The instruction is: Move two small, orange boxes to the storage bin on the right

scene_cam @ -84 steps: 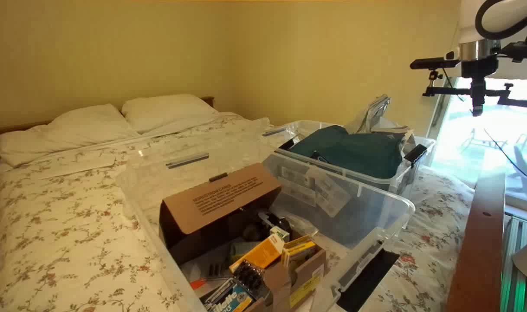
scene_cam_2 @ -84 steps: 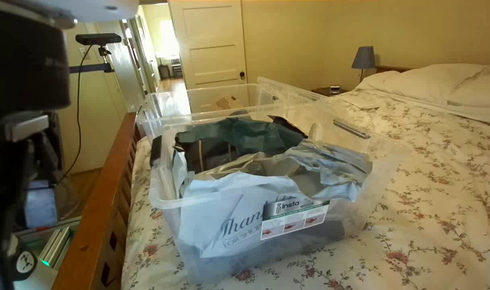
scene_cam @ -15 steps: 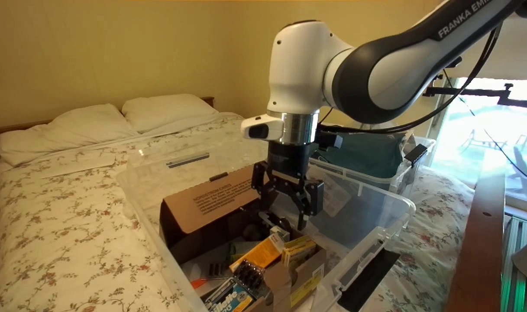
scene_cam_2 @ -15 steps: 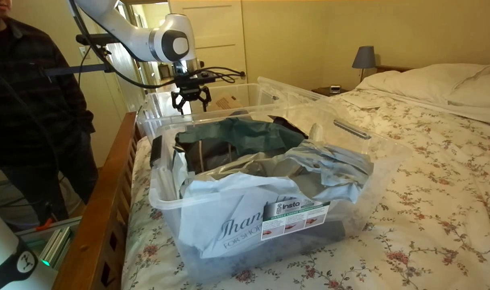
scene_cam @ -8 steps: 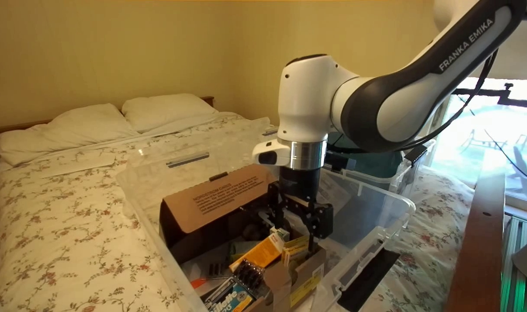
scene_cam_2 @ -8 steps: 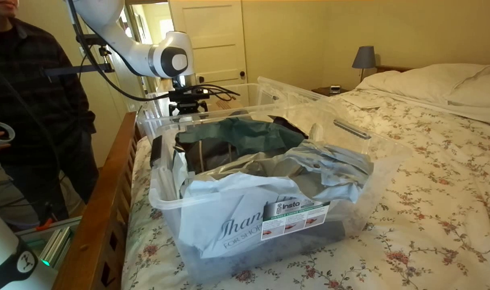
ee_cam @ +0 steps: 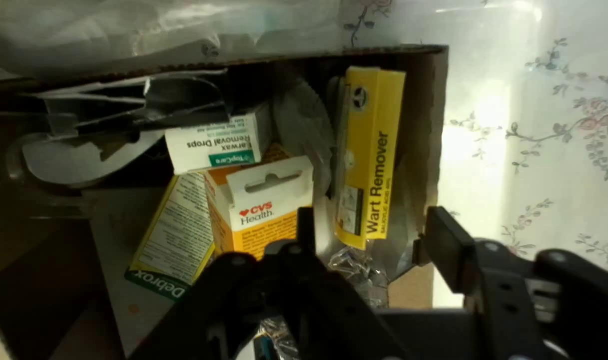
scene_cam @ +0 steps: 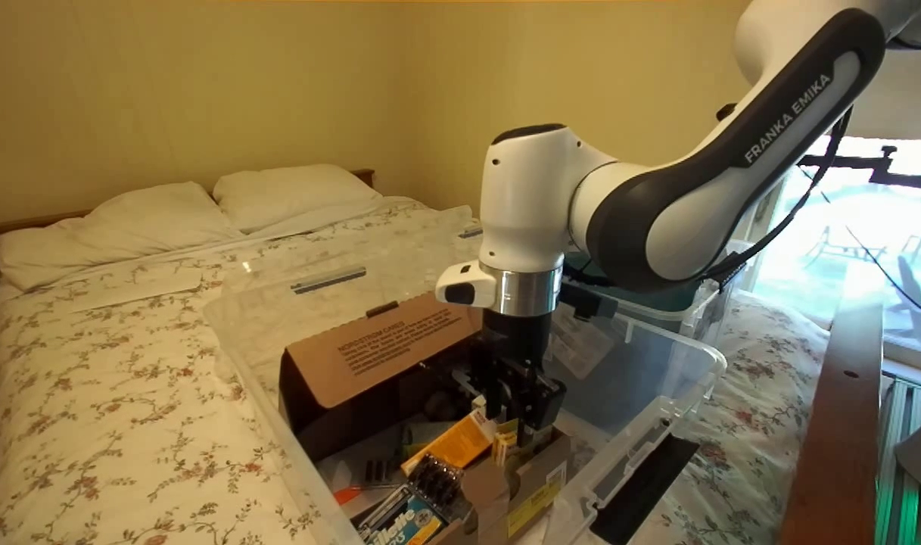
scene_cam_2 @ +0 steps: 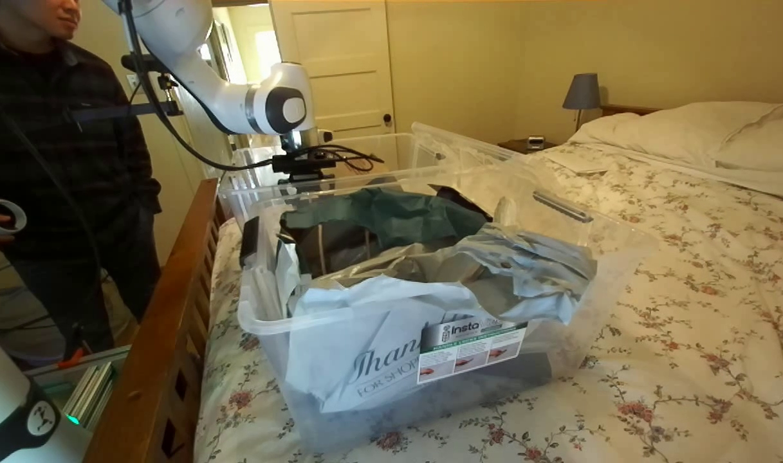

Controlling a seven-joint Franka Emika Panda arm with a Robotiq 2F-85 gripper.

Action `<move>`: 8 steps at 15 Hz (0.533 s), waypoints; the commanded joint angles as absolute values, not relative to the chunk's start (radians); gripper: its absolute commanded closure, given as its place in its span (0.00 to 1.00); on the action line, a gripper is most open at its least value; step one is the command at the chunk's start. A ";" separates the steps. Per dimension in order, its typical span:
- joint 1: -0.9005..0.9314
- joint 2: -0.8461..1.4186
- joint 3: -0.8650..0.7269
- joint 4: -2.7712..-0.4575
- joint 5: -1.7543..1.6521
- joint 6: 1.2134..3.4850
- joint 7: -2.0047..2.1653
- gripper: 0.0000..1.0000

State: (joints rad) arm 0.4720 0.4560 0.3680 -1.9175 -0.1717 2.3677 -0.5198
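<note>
The yellow Wart Remover carton [ee_cam: 378, 150] stands on edge inside the brown cardboard box [ee_cam: 436, 110]. An orange CVS Health carton [ee_cam: 266, 225] with a white hang tab lies left of it. Both also show in an exterior view, the orange carton [scene_cam: 454, 444] beside the yellow one [scene_cam: 505, 445]. My gripper [ee_cam: 368, 217] is open and empty, above the box's near end. Its fingers straddle the line of the yellow carton. It also shows in an exterior view [scene_cam: 510, 424]. The storage bin [scene_cam_2: 266, 325], a clear tub holding teal fabric and bags, stands beyond.
A clear tub [scene_cam: 679, 356] surrounds the cardboard box, whose flap [scene_cam: 392, 344] stands up. Earwax drops [ee_cam: 214, 145], a Debrox carton [ee_cam: 174, 230] and razor packs [scene_cam: 407, 526] share the box. A wooden bed rail [scene_cam_2: 166, 289] runs alongside. A person [scene_cam_2: 56, 141] stands beyond it.
The arm has come in from outside and lowered over the cardboard box. In the last half second it dropped further and the gripper turned. The cartons have not moved.
</note>
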 commanded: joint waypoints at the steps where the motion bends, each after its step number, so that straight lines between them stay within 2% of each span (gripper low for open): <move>1: 0.482 0.478 0.352 -1.856 -0.246 2.297 -0.443 0.35; 5: 0.483 0.504 0.351 -1.784 -0.281 2.168 -0.452 0.33; 8: 0.487 0.528 0.357 -1.743 -0.279 2.093 -0.458 0.39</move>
State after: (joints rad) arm 0.4750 0.4765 0.3526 -1.8184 -0.2521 2.1729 -0.4693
